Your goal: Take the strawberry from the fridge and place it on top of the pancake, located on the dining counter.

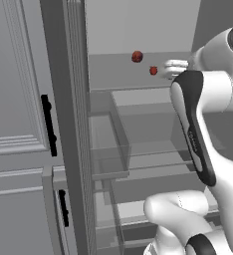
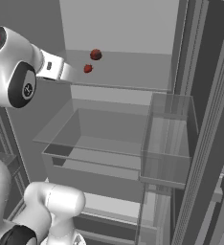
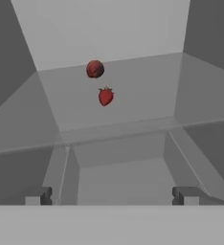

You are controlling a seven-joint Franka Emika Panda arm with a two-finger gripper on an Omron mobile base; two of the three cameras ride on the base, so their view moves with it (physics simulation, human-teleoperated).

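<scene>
Straight ahead of wide-open, empty gripper [image 3: 111,195]: tiny bright red strawberry [image 3: 105,96] on glass fridge shelf [image 3: 147,91], green top up, darker round fruit [image 3: 95,69] just behind.

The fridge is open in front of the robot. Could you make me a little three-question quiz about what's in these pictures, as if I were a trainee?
1. True or false: the strawberry is already gripped in the hand.
2. Which fruit lies deeper in the fridge? A) the strawberry B) the dark red round fruit
3. Fill in: both fruits rest on the same ____ of the fridge.

Key
1. False: the hand is open and short of the berry, with nothing between its fingers.
2. B: the round fruit sits behind the strawberry, nearer the back wall.
3. Shelf: the upper one, above the clear drawer.
</scene>
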